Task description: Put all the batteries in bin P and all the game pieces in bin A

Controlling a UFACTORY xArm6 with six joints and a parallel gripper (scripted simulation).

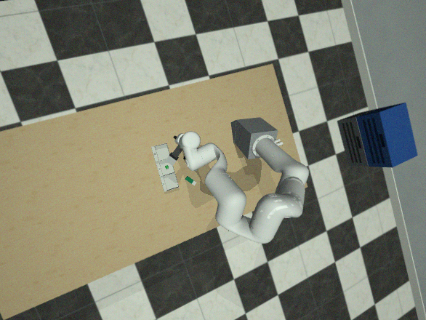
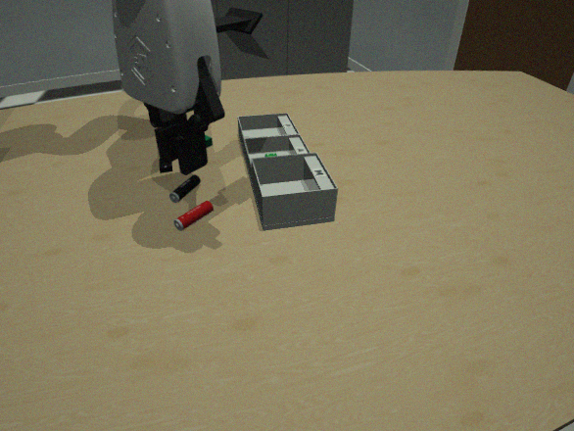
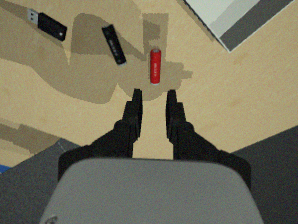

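Note:
A red battery [image 2: 194, 215] [image 3: 155, 67] and a black battery [image 2: 185, 189] [image 3: 114, 46] lie on the table, left of the bins in the exterior view. My gripper [image 2: 177, 169] [image 3: 154, 100] is partly open and empty above the table. In the wrist view the red battery lies just beyond the fingertips, in line with the gap. Bin P [image 2: 288, 126] [image 1: 169, 182] is at the far end of the row in the exterior view. Bin A [image 2: 299, 146] is in the middle and holds a small green piece [image 1: 166, 166] [image 2: 270, 155].
Bin M [image 2: 300, 210] [image 3: 250, 36] is the near end of the row in the exterior view. A black USB stick [image 3: 50, 26] lies beyond the black battery. A green and white block [image 1: 189, 180] [image 2: 209, 141] lies on the table beside bin P.

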